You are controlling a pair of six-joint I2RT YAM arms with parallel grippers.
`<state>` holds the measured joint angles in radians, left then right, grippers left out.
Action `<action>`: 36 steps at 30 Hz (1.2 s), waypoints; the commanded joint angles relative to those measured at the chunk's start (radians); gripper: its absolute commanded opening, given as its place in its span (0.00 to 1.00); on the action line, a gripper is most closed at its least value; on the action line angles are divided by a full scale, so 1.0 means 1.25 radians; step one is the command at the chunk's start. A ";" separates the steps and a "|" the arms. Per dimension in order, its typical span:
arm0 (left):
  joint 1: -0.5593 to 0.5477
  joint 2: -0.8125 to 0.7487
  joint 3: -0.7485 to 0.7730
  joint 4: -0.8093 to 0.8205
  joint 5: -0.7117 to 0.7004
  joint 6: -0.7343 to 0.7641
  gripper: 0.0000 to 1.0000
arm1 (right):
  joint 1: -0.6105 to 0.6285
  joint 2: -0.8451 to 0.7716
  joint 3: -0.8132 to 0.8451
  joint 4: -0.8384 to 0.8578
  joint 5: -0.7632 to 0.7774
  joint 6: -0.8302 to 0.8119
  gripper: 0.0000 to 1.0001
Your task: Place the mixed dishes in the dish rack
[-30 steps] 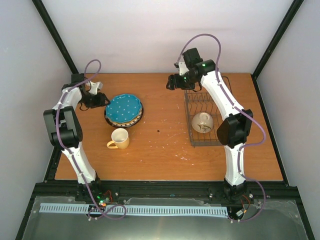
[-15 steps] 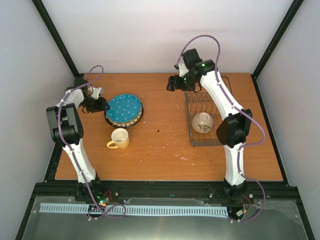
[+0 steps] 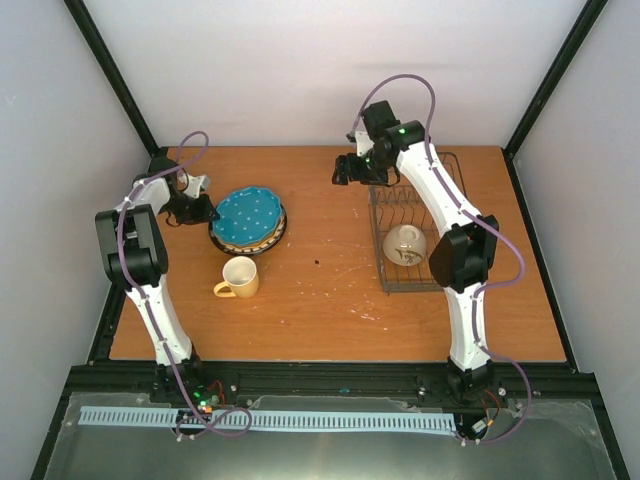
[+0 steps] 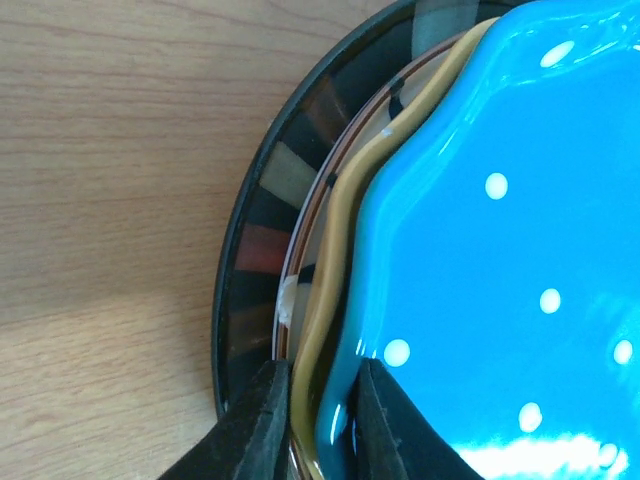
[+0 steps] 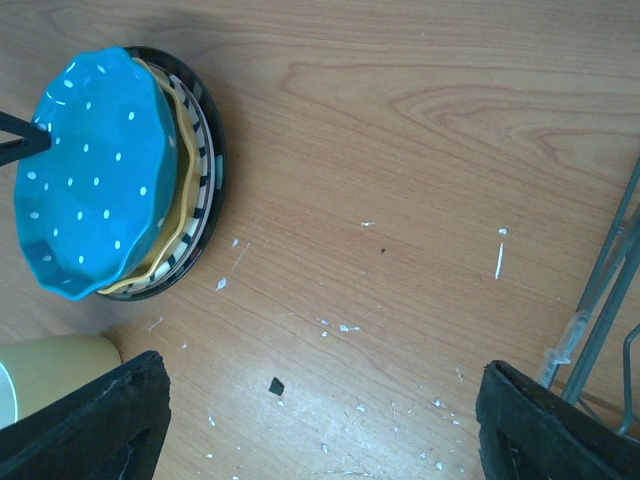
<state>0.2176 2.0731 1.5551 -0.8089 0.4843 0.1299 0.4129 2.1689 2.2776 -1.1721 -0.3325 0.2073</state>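
We see a wooden bench bearing the black-and-white striped-rim plate, a yellow mug, the dish rack and scattered white flecks.

The teal plate is running off the right and bottom edges of my left wrist view, covering the orange-yellow plate and the striped-rim plate down to their rims. My left hand is being cropped there, its clamping unclear. My right wrist view is clipping the mug and dish rack.
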 commanded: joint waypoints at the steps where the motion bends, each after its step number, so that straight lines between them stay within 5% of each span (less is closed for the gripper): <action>1: -0.002 0.015 0.026 -0.009 -0.020 0.010 0.16 | 0.001 0.011 0.027 -0.010 -0.012 0.006 0.82; 6: -0.001 -0.005 0.039 -0.020 -0.036 0.014 0.01 | 0.001 0.014 0.029 -0.009 -0.018 0.005 0.82; 16: -0.002 -0.064 0.073 -0.049 -0.062 0.022 0.01 | 0.001 0.021 0.031 -0.004 -0.060 0.003 0.83; 36: -0.037 -0.078 0.068 -0.029 -0.042 0.018 0.01 | 0.071 0.302 0.157 0.110 -0.465 0.055 0.84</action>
<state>0.2024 2.0384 1.5871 -0.8646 0.3954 0.1337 0.4690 2.4931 2.4157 -1.0885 -0.7784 0.2375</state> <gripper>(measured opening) 0.154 0.844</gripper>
